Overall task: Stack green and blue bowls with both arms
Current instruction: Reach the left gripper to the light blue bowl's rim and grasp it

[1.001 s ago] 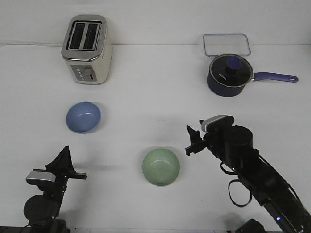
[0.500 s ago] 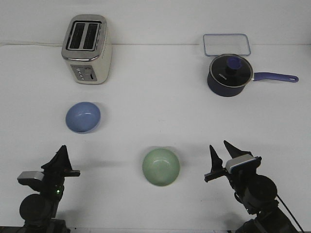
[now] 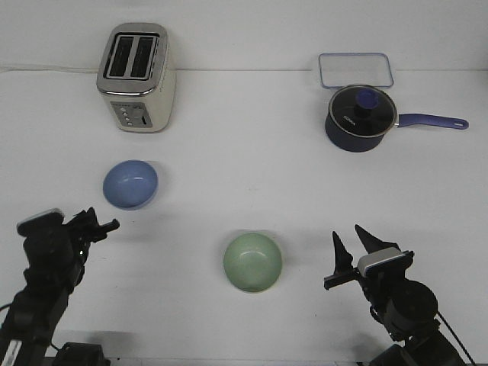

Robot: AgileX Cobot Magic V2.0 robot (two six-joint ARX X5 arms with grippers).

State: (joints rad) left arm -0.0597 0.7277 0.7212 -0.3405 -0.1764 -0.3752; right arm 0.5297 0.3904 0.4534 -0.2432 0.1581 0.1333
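Note:
The pale green bowl (image 3: 252, 261) sits upright on the white table near the front middle. The light blue bowl (image 3: 130, 183) sits upright at the left, apart from it. My left gripper (image 3: 97, 220) is well above the table at the front left, just in front of and left of the blue bowl, touching nothing; its fingers are too close together here to tell open from shut. My right gripper (image 3: 352, 248) is open and empty at the front right, to the right of the green bowl.
A cream toaster (image 3: 137, 76) stands at the back left. A dark navy saucepan (image 3: 361, 117) with a glass lid and a long handle stands at the back right, with a clear rectangular container (image 3: 355, 70) behind it.
My right arm has pulled back from beside the green bowl to the front right edge. My left gripper has swung left and turned toward the blue bowl. Both bowls stayed put.

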